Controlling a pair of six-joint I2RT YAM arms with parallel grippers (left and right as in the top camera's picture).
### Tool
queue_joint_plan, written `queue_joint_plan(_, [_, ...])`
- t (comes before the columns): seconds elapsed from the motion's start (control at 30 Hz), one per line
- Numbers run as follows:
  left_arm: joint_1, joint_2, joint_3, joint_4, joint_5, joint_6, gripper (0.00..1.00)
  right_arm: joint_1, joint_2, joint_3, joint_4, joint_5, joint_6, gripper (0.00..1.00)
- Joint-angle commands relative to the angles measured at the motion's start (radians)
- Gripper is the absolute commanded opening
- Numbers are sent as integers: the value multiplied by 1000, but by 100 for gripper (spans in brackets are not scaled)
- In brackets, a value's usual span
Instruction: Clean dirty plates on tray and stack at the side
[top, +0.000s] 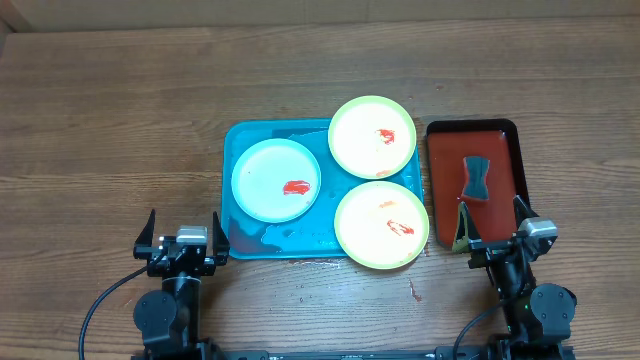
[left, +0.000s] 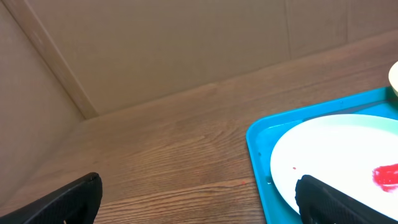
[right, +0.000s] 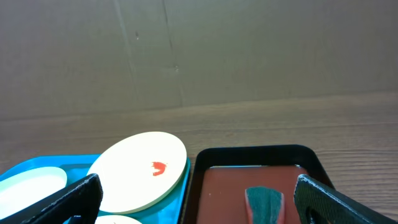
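From above, the turquoise tray (top: 250, 243) lies mid-bench toward the near edge. It carries the light blue plate (top: 276, 180), the far lime plate (top: 372, 137) and the near lime plate (top: 381, 226), which overhangs its rim. The left gripper (top: 184, 228) and right gripper (top: 493, 222) sit by the near edge.

Left wrist: its fingers (left: 68, 202) are spread, grasping nothing.

Right wrist: its fingers (right: 342, 199) are likewise parted, with what looks like a sponge (right: 264, 202) on the red tray (right: 249, 155).

Left claw (top: 184, 223) and right claw (top: 492, 222), both spread wide.

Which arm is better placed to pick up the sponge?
Right. The right gripper is open at the near edge of the dark red tray, the sponge directly ahead; the left gripper is across the blue tray.
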Motion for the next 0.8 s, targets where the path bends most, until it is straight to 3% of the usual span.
queue_joint_plan(0.0, [-5,-11,-10,7,1,-10,100,7,-7,-11,5,10,0,100])
queue_joint_plan(0.33, [-5,-11,-10,7,8,-11,100,7,-7,-10,18,6,1,100])
queue_joint_plan(0.57, [-5,-11,-9,47,146,-13,100,7,-7,-8,40,-58,1,100])
queue_joint_plan(0.77, [-5,-10,29,71,164,-90,100,7,-7,48,39,-63,1,100])
